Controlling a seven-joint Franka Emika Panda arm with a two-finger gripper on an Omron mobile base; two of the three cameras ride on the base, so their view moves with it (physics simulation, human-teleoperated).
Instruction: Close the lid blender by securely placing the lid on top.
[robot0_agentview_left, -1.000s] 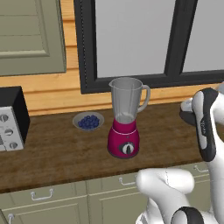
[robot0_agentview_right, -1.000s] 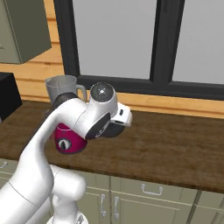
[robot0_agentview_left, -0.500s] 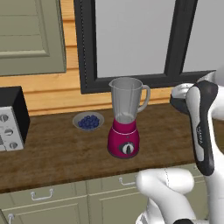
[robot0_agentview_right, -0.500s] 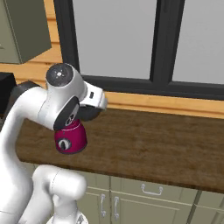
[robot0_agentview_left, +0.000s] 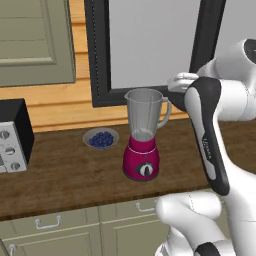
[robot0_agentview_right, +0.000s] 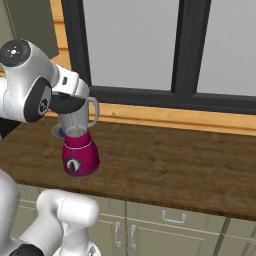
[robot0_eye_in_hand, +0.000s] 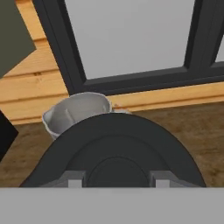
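Lid carried near blender jar.
Fingers (robot0_eye_in_hand: 114, 183) were clamped on the black lid (robot0_eye_in_hand: 118, 144), held just beside and above the open mouth of the blender (robot0_agentview_left: 143, 136), which stood uncapped on the table (robot0_agentview_right: 165, 170).

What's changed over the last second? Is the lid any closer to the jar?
The arm swung left across the counter, carrying the lid in the claw from right of the blender to beside its open jar mouth. The lid is not seated yet. Blender, blueberry bowl and toaster oven stayed put.
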